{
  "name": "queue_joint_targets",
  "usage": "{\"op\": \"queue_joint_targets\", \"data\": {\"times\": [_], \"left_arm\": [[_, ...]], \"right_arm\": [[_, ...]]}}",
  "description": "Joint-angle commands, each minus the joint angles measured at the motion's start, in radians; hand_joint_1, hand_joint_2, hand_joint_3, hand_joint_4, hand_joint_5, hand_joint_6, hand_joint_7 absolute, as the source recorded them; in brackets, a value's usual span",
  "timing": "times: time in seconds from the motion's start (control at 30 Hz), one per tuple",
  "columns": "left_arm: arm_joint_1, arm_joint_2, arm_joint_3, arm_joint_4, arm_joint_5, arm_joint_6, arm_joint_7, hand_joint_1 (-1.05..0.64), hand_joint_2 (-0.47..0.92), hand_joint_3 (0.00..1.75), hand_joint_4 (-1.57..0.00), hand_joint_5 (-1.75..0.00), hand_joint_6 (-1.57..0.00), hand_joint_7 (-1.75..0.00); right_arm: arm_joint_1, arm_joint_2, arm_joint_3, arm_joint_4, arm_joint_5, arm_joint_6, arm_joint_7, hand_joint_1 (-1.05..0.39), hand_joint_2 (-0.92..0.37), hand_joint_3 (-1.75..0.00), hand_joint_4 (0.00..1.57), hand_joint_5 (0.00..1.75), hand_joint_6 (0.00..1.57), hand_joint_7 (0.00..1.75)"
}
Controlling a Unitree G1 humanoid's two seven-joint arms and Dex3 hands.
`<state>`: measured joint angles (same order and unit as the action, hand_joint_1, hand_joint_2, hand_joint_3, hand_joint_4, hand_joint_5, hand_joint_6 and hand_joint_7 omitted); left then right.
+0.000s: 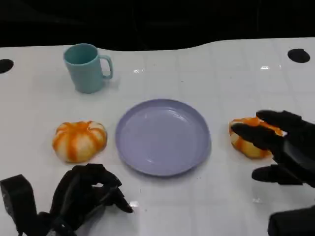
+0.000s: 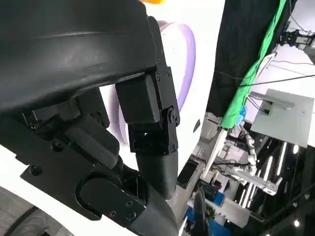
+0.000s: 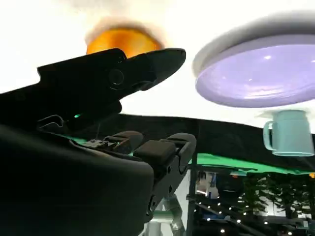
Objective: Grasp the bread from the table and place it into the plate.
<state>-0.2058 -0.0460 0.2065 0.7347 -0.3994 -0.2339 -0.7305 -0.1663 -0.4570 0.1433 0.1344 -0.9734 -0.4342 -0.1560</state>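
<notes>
Beside plate (image 1: 163, 137), right hand (image 1: 285, 142) over bread (image 1: 246, 139), fingers apart

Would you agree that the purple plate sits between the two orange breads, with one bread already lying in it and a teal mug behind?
Not quite: the purple plate holds nothing. The head view shows one bread on the table left of it, the other bread on the table right of it under the right robot hand. The teal mug does stand behind.

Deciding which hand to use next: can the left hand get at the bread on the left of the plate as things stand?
Probably yes. The left hand sits with fingers curled just in front of the left bread, and nothing lies between them. The plate is off to the side, and the cup stands well behind.
</notes>
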Motion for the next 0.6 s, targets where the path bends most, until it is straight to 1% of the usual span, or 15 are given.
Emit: {"op": "queue_joint_targets", "data": {"times": [0.03,0.2,0.4,0.6], "left_arm": [[-0.007,0.012,0.007,0.010,0.003,-0.017,0.004,-1.05,0.68,0.00,-1.57,-0.61,-1.57,-0.33],[-0.011,0.010,0.008,0.019,0.000,-0.018,0.000,-1.05,0.69,0.00,-1.57,-0.61,-1.57,-0.34],[-0.011,0.008,0.006,0.017,0.003,-0.020,0.006,-1.05,0.68,0.00,-1.57,-0.61,-1.57,-0.33],[-0.009,0.006,0.005,0.015,0.008,-0.029,0.011,-1.05,0.69,0.00,-1.57,-0.62,-1.57,-0.34]], "right_arm": [[-0.065,-0.029,0.046,0.068,-0.031,0.061,-0.030,-0.49,-0.88,0.00,0.22,0.04,0.31,0.00],[-0.140,-0.029,0.107,0.151,-0.044,0.120,-0.027,-0.49,-0.88,0.00,0.20,0.03,0.28,0.00],[-0.246,-0.016,0.214,0.299,-0.078,0.163,-0.057,-0.49,-0.85,0.00,0.23,0.04,0.31,0.01],[-0.351,0.021,0.317,0.498,-0.100,0.194,-0.119,-0.51,-0.81,0.00,0.28,0.06,0.34,0.01]]}}
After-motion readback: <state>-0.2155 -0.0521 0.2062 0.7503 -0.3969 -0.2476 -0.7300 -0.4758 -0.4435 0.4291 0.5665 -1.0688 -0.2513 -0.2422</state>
